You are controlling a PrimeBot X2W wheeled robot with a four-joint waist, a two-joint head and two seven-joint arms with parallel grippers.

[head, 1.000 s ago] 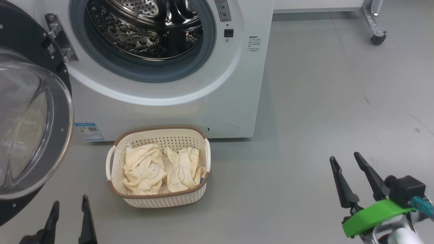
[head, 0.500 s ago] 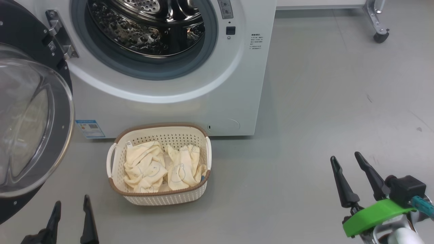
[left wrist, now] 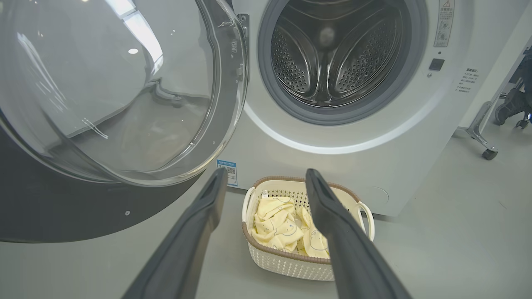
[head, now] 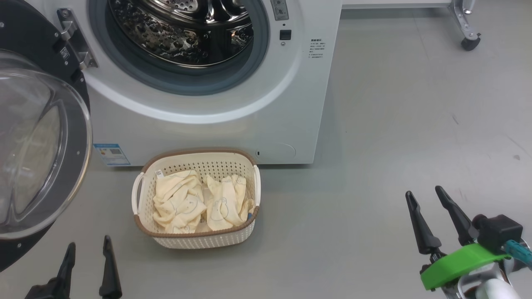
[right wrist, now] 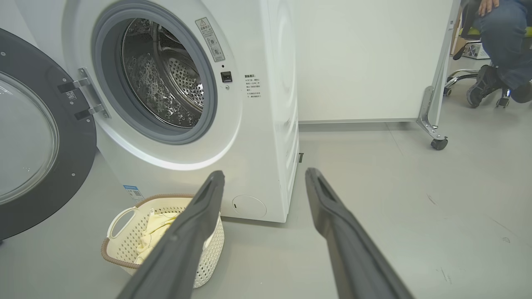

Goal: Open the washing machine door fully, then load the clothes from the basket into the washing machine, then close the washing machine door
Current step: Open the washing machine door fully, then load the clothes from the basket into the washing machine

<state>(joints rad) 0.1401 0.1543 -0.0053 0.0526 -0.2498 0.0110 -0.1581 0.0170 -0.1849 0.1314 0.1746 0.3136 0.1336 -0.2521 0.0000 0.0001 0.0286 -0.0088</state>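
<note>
Left gripper (head: pixel 89 243) at 7 o'clock: 2 fingers spread wide, empty, touching nothing. Right gripper (head: pixel 424 191) at 4 o'clock: same. Clothes (head: pixel 178 201) in basket (head: pixel 198 150), floor, 6 o'clock of washing machine (head: pixel 249 124). Door (head: pixel 25 37) open, 9 o'clock.

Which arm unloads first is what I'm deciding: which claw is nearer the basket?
Left. The left claw hangs open just off the basket's near left corner; the right claw, also open, is far off to the basket's right across the floor.
</note>
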